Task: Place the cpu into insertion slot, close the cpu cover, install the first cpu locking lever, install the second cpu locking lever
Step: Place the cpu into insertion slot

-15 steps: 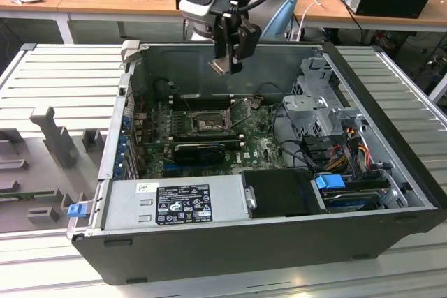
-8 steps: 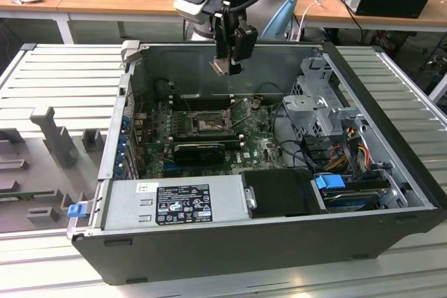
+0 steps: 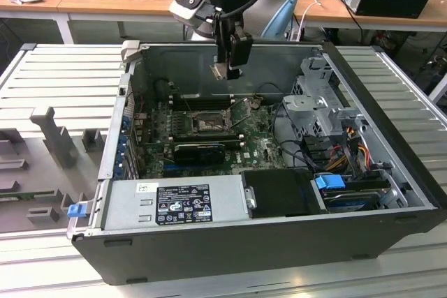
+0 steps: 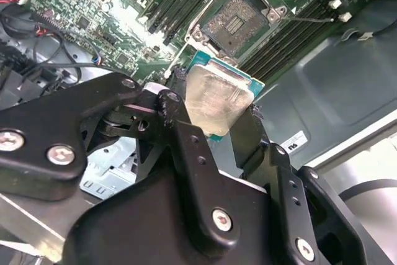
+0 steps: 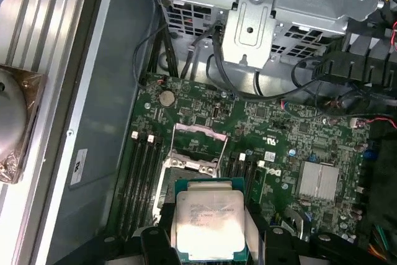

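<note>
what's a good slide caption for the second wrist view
Gripper holding the cpu in its jaws, clear of the empty insertion slot on the green motherboard.

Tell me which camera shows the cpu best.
The first wrist view: the cpu faces the camera squarely. The second wrist view shows it tilted with glare; the exterior view shows it as a small pale square.

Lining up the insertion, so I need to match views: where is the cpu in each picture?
Exterior view: cpu held in the gripper, above the motherboard.
Second wrist view: cpu clamped in the gripper, insertion slot beyond it.
First wrist view: cpu in front of the green motherboard.
Shared landmark: the insertion slot.
</note>
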Controlling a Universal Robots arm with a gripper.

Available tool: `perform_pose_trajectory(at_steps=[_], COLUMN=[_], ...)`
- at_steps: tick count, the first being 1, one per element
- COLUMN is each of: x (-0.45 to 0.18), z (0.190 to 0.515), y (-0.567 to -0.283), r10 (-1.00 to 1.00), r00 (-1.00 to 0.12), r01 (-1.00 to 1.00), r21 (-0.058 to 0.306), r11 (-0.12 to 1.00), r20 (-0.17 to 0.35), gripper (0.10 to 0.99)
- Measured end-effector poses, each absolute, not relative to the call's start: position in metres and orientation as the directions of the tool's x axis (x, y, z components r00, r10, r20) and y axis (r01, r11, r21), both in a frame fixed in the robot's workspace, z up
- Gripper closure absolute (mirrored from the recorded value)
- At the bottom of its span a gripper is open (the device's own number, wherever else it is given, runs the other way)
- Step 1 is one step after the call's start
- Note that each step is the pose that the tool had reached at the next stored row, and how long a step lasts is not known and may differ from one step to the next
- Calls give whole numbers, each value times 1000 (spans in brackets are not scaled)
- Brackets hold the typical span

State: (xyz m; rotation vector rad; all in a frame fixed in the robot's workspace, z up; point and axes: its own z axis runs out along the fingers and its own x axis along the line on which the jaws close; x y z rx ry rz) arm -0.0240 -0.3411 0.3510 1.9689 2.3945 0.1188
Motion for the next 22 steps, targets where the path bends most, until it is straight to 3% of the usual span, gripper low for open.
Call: perform_pose_trajectory(at_steps=[12, 22], x=[-34, -34], z=[340, 334], y=[-341, -341], r10=[998, 999], r00=[-63, -48], r01=[995, 996], r21=[84, 79], r11=[62, 47], r20=[17, 17], gripper=[561, 561])
